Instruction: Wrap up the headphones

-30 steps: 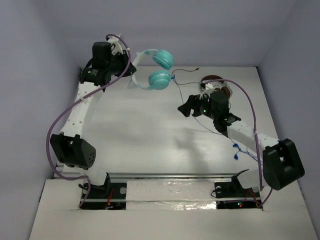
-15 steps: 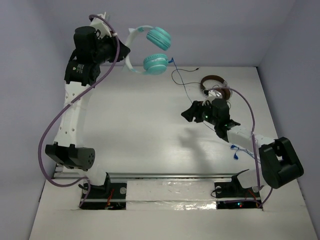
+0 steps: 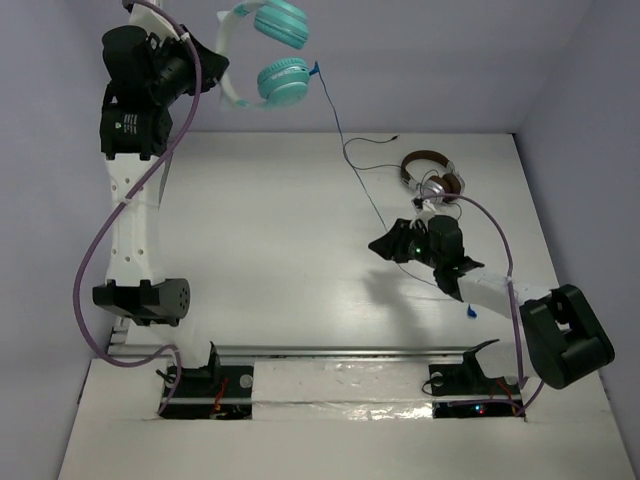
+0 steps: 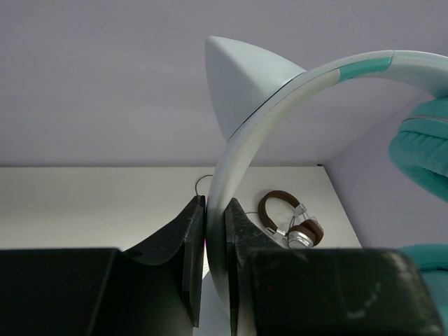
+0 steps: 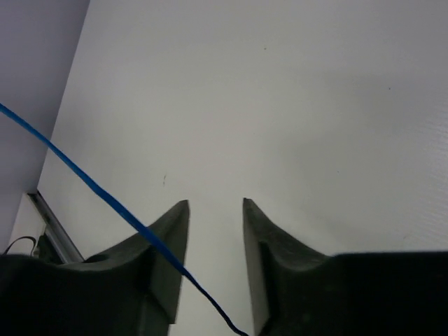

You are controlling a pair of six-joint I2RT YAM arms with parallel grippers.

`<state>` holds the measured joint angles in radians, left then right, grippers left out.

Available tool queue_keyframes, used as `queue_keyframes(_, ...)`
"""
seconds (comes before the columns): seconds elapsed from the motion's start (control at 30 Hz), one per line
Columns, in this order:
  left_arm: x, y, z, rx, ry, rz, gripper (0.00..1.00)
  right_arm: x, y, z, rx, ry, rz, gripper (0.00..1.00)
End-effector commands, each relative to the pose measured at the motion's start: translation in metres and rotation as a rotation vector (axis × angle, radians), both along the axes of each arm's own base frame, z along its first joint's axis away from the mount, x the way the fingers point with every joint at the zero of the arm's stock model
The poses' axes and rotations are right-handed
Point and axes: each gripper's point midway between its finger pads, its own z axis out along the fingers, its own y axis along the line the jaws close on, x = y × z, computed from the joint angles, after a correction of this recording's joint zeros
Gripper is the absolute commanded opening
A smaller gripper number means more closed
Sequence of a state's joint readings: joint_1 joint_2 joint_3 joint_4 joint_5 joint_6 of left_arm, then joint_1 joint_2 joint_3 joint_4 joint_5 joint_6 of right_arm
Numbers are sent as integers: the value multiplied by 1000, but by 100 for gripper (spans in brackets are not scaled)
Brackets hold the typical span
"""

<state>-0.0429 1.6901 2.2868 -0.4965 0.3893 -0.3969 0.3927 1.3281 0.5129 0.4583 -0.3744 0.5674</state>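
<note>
**Teal headphones held aloft, cable strung down to an open right gripper**

The teal over-ear headphones with round earcups and a pale translucent-white headband (image 3: 280, 80) hang in the air at about 11 o'clock in the overhead view, well above the white table (image 3: 280, 230). The left gripper (image 4: 215, 224) is clenched on the headband. The thin blue cable (image 3: 345, 150) drops from the lower earcup toward 5 o'clock in a nearly straight line. It reaches the right gripper (image 3: 385, 245), low over the table at about 4 o'clock. In the wrist view that gripper's fingers (image 5: 168, 238) stand apart; the cable crosses one of them and slips into the gap, unpinched. Brown-and-silver headphones (image 3: 432, 175) lie at 2 o'clock, just beyond the right gripper.

The step in hand looks like catching the cable for winding. Doing it well likely means closing only once the cable sits squarely between the pads. It also means keeping tension light, holding the headband firmly, and steering clear of the other pair's black lead.
</note>
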Motion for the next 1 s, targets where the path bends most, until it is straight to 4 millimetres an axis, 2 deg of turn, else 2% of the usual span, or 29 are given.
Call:
queue_keyframes(0.0,-1,13,27,-55,-87,38,0,-1,3,16,58,-40,5,38)
queue_keyframes(0.03,2,14,22,-55,-75,46,0,-3,3,15,58,-36,4,22)
queue_keyframes(0.07,2,14,21,-59,-73,45,0,-4,0,15,52,-31,-6,15)
queue_keyframes(0.1,10,14,-1,-60,-25,45,0,-4,-2,15,45,-24,-18,8)
queue_keyframes(0.13,14,14,-9,-64,-20,48,0,-7,2,15,33,-11,-12,0)
queue_keyframes(0.17,12,14,-12,-70,-22,51,0,-7,3,17,12,-10,-18,0)
queue_keyframes(0.2,21,14,-51,-80,60,59,0,-2,2,25,-17,-5,-44,0)
queue_keyframes(0.27,21,9,-69,-97,66,49,0,-3,14,34,-58,-14,-26,0)
queue_keyframes(0.3,26,5,-99,-104,119,49,0,3,18,47,-83,-19,-41,0)
queue_keyframes(0.37,25,0,-120,-114,150,47,0,2,34,48,-129,-16,-13,0)
queue_keyframes(0.4,25,1,-142,-115,191,57,0,4,35,46,-156,-4,-25,0)
queue_keyframes(0.47,22,-7,-152,-114,200,57,0,10,48,48,-179,-3,-17,0)
queue_keyframes(0.5,23,-6,-166,-106,223,86,0,3,56,44,-205,8,2,0)
queue_keyframes(0.53,22,-10,-172,-89,232,91,0,5,66,54,-203,-10,16,0)
queue_keyframes(0.57,21,-12,-175,-83,233,104,0,-1,73,44,-242,11,45,0)
queue_keyframes(0.6,22,-12,-187,-73,250,132,0,-17,87,40,-272,23,99,0)
queue_keyframes(0.63,22,-14,-193,-65,259,145,0,-24,96,39,-293,25,131,0)
queue_keyframes(0.67,19,-28,-198,-50,263,132,0,-27,109,53,-300,-9,161,0)
queue_keyframes(0.7,21,-27,-208,-32,274,170,0,-37,114,46,-342,13,195,0)
queue_keyframes(0.73,20,-31,-212,-20,276,176,0,-55,130,51,-354,-2,257,0)
queue_keyframes(0.77,19,-43,-219,5,283,162,0,-60,141,67,-351,-40,287,0)
queue_keyframes(0.83,18,-54,-232,31,301,157,0,-80,149,77,-373,-54,341,0)
queue_keyframes(0.87,20,-55,-240,47,312,174,0,-84,151,86,-374,-73,358,0)
queue_keyframes(0.97,11,-84,-266,76,348,101,0,-85,148,121,-352,-136,362,0)
